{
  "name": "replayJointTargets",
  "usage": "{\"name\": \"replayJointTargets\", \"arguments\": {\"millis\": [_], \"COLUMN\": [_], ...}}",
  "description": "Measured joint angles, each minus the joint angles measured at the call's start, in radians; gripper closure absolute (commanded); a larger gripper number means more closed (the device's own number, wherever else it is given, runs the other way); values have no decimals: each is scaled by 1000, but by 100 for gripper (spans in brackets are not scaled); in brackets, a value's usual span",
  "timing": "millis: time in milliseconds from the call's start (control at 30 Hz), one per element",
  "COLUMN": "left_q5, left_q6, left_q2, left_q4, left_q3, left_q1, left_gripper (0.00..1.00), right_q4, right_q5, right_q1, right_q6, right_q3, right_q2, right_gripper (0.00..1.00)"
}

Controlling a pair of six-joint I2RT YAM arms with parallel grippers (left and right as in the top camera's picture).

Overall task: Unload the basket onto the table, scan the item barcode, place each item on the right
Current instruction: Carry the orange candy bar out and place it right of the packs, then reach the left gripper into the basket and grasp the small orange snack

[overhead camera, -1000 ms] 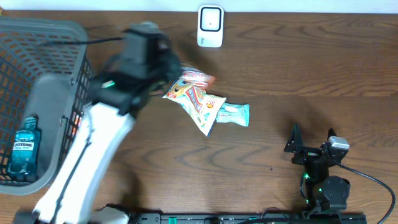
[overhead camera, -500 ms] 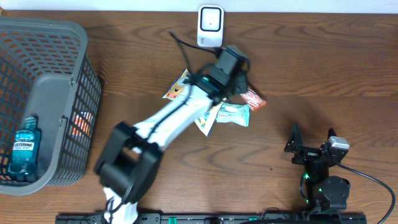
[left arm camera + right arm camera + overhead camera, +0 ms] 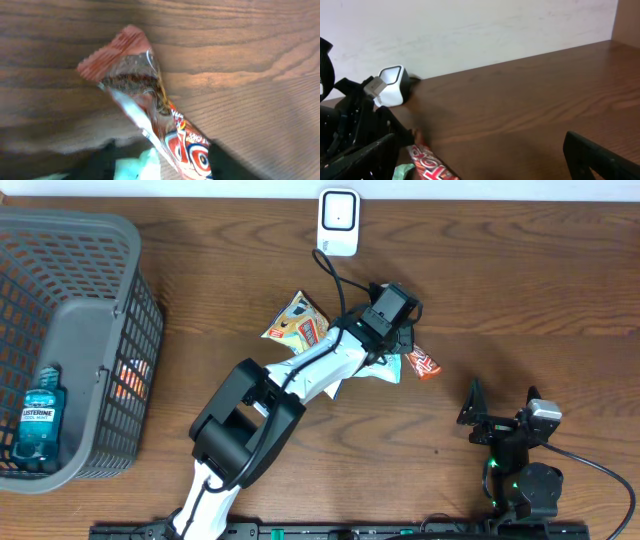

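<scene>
Three packets mid-table: one red snack packet (image 3: 424, 364), one teal packet (image 3: 375, 366), one yellow packet (image 3: 297, 320). Red's long axis runs 11 to 5 o'clock, lying flat at 5 o'clock of the one scanner (image 3: 338, 222). Left gripper (image 3: 404, 340) jaws apart over it; right gripper (image 3: 500, 405) spread wide.

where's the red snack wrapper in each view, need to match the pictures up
overhead: the red snack wrapper lies right of centre on the wood.
left wrist: wrapper fills the middle, slanting from upper left to the bottom edge.
right wrist: wrapper sits at the bottom left.
shared landmark: the teal packet beside it, seen in all three views.
</scene>
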Motion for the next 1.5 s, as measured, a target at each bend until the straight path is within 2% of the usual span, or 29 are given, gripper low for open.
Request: {"name": "replayJointTargets", "arguments": {"millis": [67,200,467,700,833,967,1100,1200,1333,1500], "left_q5": [1,1,-16,-219,-308,-348,-365,-370,-329,-167], "left_q6": [-5,9,120,214,230,228,177,125,64,34], "left_q2": [-14,-101,-479,-791,-890,-946,-961,-951,-920,-819], "left_q4": [-26,-100,-267,-458,-554,-648,-751,-805,-834,-851], "left_q3": [0,0,19,36,37,37,37,36,23,11], "left_q1": [4,24,115,294,442,630,831,952,1116,1286], "left_gripper": [19,17,12,11,10,10,10,6,3,3], "right_q4": [0,0,0,0,0,0,0,0,0,0], "right_q5": [0,0,0,0,0,0,0,0,0,0], "right_q1": [0,0,0,0,0,0,0,0,0,0], "right_q6": [0,0,0,0,0,0,0,0,0,0], "right_q3": [0,0,0,0,0,0,0,0,0,0], "right_q2": [0,0,0,0,0,0,0,0,0,0], "right_gripper": [1,1,1,1,1,1,1,1,1,1]}}
